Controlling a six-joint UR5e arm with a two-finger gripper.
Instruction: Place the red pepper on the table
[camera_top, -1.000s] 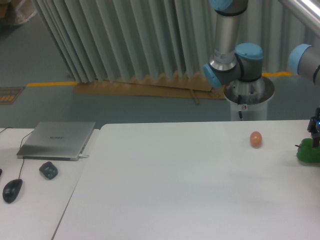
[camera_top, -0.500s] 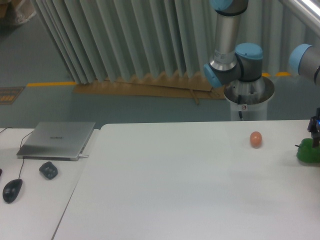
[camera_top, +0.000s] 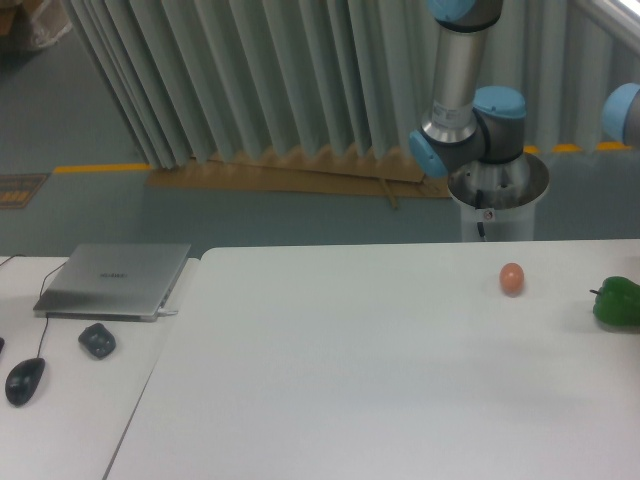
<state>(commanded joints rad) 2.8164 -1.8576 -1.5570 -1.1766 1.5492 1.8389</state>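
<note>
The red pepper is out of view. The white table (camera_top: 340, 370) fills the lower part of the camera view. On it, at the right, lie a small orange-pink egg-shaped ball (camera_top: 512, 279) and a green pepper (camera_top: 618, 301) at the right edge of the frame. My gripper is out of view beyond the right edge. Only the arm's base (camera_top: 497, 190), its upright link and a blue joint (camera_top: 624, 112) at the upper right show.
A separate white desk (camera_top: 70, 400) at the left holds a closed laptop (camera_top: 115, 280), a dark small object (camera_top: 97, 341) and a black mouse (camera_top: 24, 381). Grey pleated curtains hang behind the table.
The dark gripper part that stood over the green pepper at the right edge has moved out of frame. The arm's upper joint has shifted right. The ball and green pepper have not moved.
</note>
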